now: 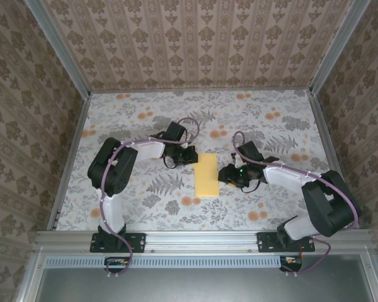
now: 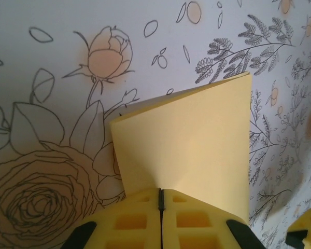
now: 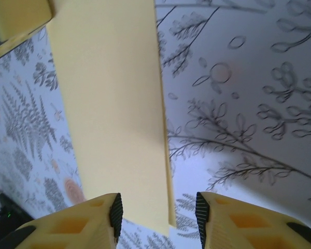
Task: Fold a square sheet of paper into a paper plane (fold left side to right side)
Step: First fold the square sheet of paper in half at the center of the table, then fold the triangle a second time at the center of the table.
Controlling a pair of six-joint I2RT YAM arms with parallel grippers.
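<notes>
The square sheet of paper (image 1: 208,175) lies folded in half as a narrow yellow rectangle in the middle of the table. No paper plane is in view. My left gripper (image 1: 186,155) is at the sheet's far left corner. In the left wrist view it (image 2: 160,194) is shut, tips on top of the paper (image 2: 197,140), whose far edge shows two slightly parted layers. My right gripper (image 1: 225,174) sits at the sheet's right edge. In the right wrist view it (image 3: 158,210) is open, and the near corner of the paper (image 3: 114,104) lies between its fingers, untouched.
The table (image 1: 145,119) wears a floral cloth with small orange flower prints (image 1: 269,116). Patterned walls close in the back and both sides. A metal rail (image 1: 201,239) runs along the near edge by the arm bases. The left gripper's yellow finger (image 3: 15,21) shows at the right wrist view's top left.
</notes>
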